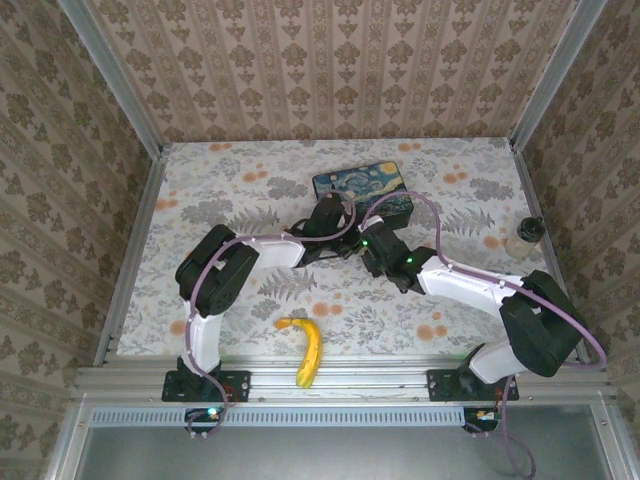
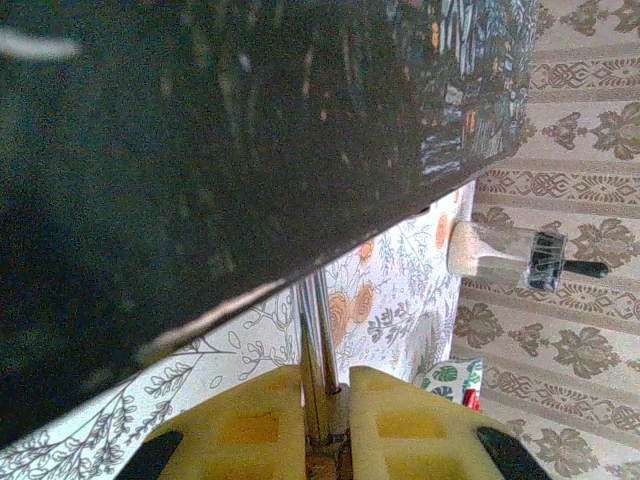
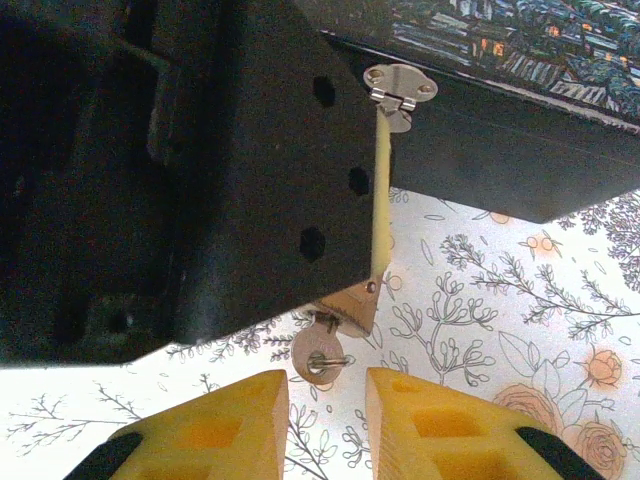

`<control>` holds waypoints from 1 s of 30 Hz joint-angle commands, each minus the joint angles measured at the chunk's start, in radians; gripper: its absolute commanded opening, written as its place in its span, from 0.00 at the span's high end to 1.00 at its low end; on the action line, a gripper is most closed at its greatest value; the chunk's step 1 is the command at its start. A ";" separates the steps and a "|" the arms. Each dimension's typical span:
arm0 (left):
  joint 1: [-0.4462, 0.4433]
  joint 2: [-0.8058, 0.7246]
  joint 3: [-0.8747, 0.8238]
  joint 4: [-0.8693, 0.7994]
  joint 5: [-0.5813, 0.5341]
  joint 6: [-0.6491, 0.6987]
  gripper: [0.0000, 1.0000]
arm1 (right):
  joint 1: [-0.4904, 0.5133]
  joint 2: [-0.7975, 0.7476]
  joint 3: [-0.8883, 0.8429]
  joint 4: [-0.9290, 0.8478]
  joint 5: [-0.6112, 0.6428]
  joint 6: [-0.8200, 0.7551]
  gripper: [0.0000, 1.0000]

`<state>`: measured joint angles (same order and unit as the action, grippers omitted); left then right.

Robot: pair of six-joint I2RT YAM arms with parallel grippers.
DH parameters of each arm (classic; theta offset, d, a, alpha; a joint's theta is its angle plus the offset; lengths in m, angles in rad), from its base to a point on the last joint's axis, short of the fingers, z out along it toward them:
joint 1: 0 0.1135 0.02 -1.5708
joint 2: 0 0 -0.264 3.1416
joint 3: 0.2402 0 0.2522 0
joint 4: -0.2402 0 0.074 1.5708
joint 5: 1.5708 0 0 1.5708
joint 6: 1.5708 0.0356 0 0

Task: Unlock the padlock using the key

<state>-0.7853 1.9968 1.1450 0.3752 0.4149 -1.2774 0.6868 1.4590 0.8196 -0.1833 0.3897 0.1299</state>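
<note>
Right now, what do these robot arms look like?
Both the left arm and right arm have white links, black joints and a lilac cable looping alongside. The left gripper and right gripper carry blocky yellow fingers with black patches.

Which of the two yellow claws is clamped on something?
The left gripper: it pinches the padlock by its brass body. The right gripper is open, the key just ahead of it.
</note>
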 commanded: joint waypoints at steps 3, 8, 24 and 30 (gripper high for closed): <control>0.063 0.034 -0.039 -0.190 0.050 -0.050 1.00 | 0.010 0.008 0.028 -0.001 0.025 0.011 0.72; 0.082 0.026 -0.021 -0.231 0.056 -0.019 1.00 | 0.016 0.058 0.066 0.007 0.026 -0.014 0.72; 0.085 0.016 -0.015 -0.240 0.081 -0.016 1.00 | 0.032 0.168 0.105 0.126 0.113 -0.076 0.69; 0.080 0.020 -0.014 -0.231 0.092 -0.027 1.00 | 0.032 0.203 0.104 0.179 0.127 -0.098 0.72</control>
<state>-0.7212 1.9865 1.1568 0.3061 0.4751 -1.2213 0.7139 1.6321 0.9081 -0.0631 0.4671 0.0608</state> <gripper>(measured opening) 0.118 0.287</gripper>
